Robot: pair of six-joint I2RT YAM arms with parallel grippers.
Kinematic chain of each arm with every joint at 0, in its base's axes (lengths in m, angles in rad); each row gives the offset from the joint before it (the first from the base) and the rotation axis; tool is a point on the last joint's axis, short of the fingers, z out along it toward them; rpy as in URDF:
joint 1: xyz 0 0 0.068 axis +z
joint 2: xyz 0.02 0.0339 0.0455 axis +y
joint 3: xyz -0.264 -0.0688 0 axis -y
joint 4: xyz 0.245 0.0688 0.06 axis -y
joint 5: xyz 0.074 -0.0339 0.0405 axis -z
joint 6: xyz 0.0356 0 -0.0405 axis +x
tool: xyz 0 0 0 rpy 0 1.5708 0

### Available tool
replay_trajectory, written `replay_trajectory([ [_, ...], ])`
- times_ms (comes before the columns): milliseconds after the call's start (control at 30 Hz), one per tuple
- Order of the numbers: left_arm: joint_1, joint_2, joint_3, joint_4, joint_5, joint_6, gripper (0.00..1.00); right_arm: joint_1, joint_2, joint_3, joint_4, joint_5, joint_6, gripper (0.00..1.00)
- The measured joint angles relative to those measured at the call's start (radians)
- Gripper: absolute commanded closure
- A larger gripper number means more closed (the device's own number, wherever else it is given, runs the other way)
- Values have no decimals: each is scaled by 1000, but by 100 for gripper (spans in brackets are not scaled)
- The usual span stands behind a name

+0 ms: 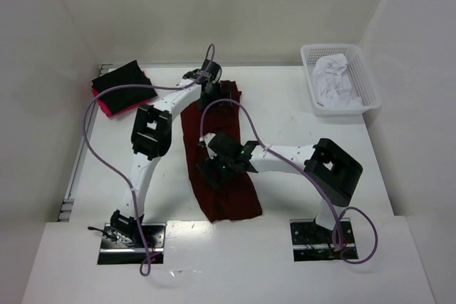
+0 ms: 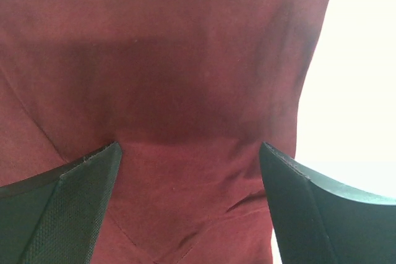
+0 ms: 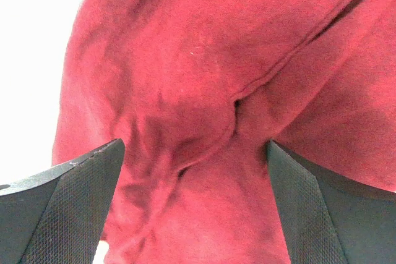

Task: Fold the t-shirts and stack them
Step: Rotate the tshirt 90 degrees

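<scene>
Maroon t-shirt [image 1: 231, 197] lies under left fingers [image 2: 62, 208] at far end, right fingers [image 3: 68, 208] mid-length, both spread wide.

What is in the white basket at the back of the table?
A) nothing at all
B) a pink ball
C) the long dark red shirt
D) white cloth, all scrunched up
D: the white basket in the far right corner holds a crumpled white cloth, and nothing else shows inside it.
</scene>
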Motion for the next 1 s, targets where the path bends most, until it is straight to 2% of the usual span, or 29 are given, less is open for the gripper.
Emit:
replay_trajectory([
  [267,-13,257,475,-149,87,41,0,-166,0,7,1,-4,67,0],
  [400,-13,384,746,-269,93,72,0,-189,0,17,-6,26,72,0],
  [533,-9,391,833,-351,49,87,0,-184,-12,49,-24,69,72,0],
  [667,4,328,841,-411,-2,94,0,-188,-91,70,-31,120,74,0],
  [767,23,221,834,-442,-48,111,0,-210,-184,88,-29,140,75,0],
  [867,41,41,784,-443,-81,126,0,-272,-233,153,-24,152,75,0],
  [1000,40,-252,626,-422,-149,148,0,-377,-198,271,-12,157,69,0],
])
